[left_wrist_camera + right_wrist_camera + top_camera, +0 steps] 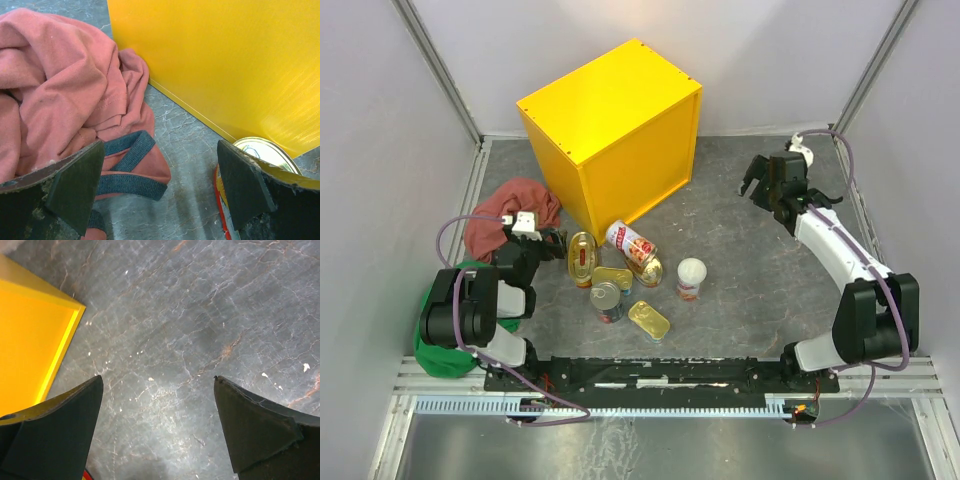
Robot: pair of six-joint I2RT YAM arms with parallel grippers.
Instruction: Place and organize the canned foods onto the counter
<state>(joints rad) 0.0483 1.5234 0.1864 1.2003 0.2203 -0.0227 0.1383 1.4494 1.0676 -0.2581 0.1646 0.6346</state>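
7 canned foods (625, 280) on floor just beside counter (610, 130), none atop; rigid, slick, likely light, so pinch across sides; left gripper (556, 243), right gripper (752, 186) both spread apart, empty.

Grey stone-patterned floor (750, 230), yellow counter (610, 130) at back, red cloth (510, 210), green cloth (435, 352), canned foods (612, 278) clustered centre

counter (610, 100): smooth, glossy; red cloth (60, 85): soft matt knit; floor (200, 315): stone-patterned, slight sheen
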